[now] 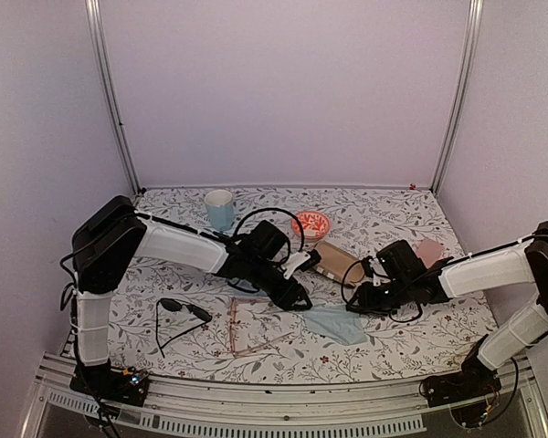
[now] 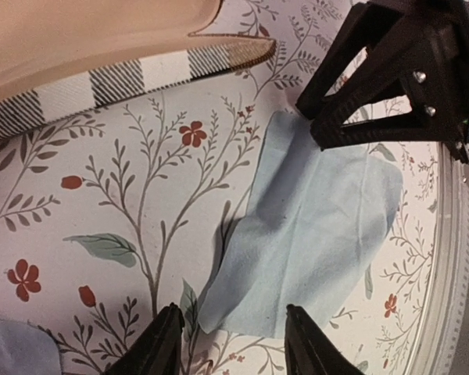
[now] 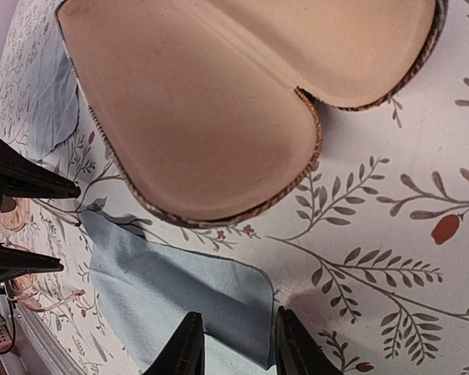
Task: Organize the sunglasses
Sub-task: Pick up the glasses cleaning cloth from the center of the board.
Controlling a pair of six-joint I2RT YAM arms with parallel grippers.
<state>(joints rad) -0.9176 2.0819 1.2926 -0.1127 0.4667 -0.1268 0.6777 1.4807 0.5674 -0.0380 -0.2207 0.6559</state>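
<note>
On the floral table (image 1: 393, 351) an open brown case (image 3: 219, 101) is seen beyond both sets of jaws, and a blue cloth (image 2: 313, 234) is spread beneath them. The left gripper (image 2: 233, 312) is held with jaws about half open over the cloth's corner. The right gripper (image 3: 241, 316) is held partly spread over its edge. Nothing is pinched; contact cannot be told. The black sunglasses (image 1: 184, 309) are laid well left of the left jaws, front running left-right, arms toward the near edge. The pinkish glasses (image 1: 247, 328) are laid near those jaws, arms pointing right.
</note>
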